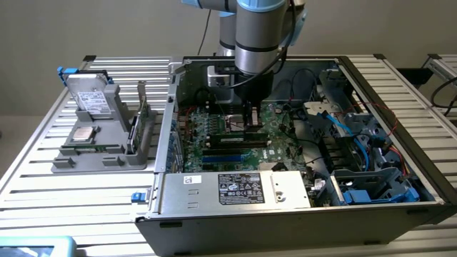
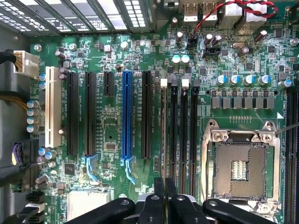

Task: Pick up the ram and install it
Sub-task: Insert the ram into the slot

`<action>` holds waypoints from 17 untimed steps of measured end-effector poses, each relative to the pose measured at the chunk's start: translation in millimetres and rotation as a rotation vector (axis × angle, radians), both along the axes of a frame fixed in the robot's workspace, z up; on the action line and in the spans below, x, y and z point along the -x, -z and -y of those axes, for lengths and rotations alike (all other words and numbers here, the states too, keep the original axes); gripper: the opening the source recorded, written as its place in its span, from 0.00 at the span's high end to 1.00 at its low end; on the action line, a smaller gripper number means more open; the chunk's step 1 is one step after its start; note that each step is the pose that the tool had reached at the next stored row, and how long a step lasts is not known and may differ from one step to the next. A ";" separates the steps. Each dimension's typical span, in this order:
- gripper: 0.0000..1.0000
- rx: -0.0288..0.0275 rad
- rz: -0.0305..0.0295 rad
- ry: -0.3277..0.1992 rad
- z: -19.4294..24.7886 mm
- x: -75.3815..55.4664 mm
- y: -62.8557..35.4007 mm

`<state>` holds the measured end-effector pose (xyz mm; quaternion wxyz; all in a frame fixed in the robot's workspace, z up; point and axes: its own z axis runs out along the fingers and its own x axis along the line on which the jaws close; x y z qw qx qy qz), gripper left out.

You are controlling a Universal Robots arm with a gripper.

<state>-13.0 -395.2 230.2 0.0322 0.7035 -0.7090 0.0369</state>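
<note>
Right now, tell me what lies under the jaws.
Four long memory slots on the motherboard run beneath the shut jaws. Their near ends are covered by them, so anything seated there is hidden.

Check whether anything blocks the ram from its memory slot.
Nothing visible does. The ram stands on edge right at the black memory slots, under the gripper, which appears shut on it. The neighbouring slots are bare, and no cable or part crosses them.
</note>
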 end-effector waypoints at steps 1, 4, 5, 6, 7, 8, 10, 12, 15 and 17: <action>0.87 0.0001 0.0004 0.001 -0.1 0.1 0.0; 0.87 0.0001 0.0016 0.005 -0.5 0.6 0.2; 0.87 0.0001 0.0019 0.006 -0.5 0.7 0.3; 0.87 0.0000 0.0022 0.007 -0.6 1.1 0.4; 0.87 0.0000 0.0023 0.007 -0.6 1.4 0.5; 0.87 0.0001 0.0024 0.007 -0.6 1.7 0.5; 0.87 0.0000 0.0027 0.007 -0.6 1.7 0.7; 0.87 0.0001 0.0033 0.007 -0.6 1.8 0.7; 0.87 -0.0003 0.0036 0.007 -0.1 1.9 0.8; 0.87 -0.0001 0.0036 0.007 0.1 1.8 0.7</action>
